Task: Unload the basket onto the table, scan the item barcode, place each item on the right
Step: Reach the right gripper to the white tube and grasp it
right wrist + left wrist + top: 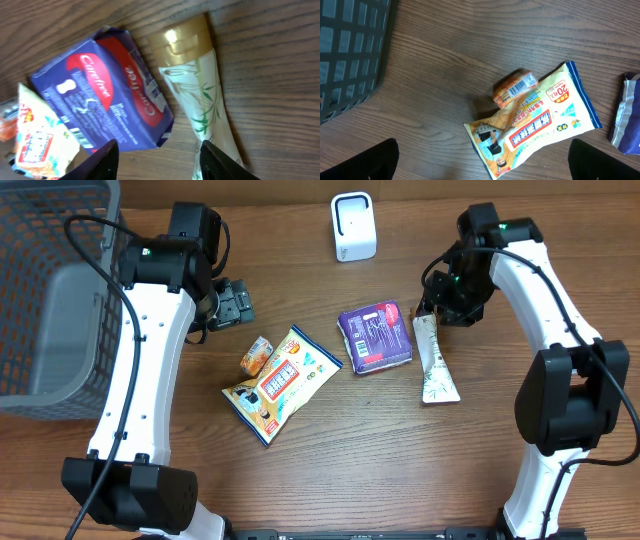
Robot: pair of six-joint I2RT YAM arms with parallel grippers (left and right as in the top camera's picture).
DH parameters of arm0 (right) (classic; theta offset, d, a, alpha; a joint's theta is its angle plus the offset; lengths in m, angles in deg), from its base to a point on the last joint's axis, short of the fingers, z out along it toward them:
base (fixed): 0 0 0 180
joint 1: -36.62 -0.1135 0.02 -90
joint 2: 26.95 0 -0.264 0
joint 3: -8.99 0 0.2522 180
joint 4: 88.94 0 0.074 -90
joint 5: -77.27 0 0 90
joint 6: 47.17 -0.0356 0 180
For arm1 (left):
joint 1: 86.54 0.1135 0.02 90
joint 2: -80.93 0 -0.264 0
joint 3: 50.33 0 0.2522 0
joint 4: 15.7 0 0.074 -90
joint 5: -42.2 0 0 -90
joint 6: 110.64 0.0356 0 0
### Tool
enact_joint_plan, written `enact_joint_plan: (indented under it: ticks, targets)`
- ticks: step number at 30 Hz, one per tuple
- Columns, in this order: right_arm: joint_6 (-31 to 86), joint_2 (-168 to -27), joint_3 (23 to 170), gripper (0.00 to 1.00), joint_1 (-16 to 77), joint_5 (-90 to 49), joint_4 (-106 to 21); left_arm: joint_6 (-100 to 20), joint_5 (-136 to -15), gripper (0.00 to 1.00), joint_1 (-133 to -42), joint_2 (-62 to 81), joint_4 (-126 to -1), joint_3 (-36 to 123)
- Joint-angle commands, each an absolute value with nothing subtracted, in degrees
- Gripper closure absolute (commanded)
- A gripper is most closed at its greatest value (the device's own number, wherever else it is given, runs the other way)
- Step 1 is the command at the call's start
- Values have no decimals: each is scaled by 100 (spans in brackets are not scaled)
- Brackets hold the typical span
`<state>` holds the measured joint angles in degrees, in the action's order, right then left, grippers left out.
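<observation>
wood-grain table (360,460), grey basket (60,220) at left, white scanner (353,227) at back

The wooden surface (330,470) bears a scanner (353,227) at 12 o'clock and a basket (55,300) at 9. A snack bag (282,383), orange packet (257,356), purple pack (375,335) and tube (434,365) lie centrally.

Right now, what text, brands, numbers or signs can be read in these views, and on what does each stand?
"Carefree": twice, in white script on the purple pack.
"20": on the snack bag; its other print is too small to read.
Barcode: on the small orange packet; its digits are unreadable.
Tube: a bamboo drawing only, no legible words.
</observation>
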<state>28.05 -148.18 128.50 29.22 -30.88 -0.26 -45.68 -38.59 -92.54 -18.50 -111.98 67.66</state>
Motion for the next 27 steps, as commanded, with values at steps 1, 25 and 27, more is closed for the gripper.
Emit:
enact_joint_plan:
  ticks: [1,25,27]
  targets:
    - [2829,-14658,12439,48,2775,-3038,-240,-4505,-3863,0,-9256,-1883,-11190,6814]
    - [2007,-14658,11882,46,2480,35,-649,-4505,-3863,0,-9256,-1883,-11190,6814]
    - [2007,-14658,11893,45,2526,18,-623,-4505,-3863,0,-9256,-1883,-11190,6814]
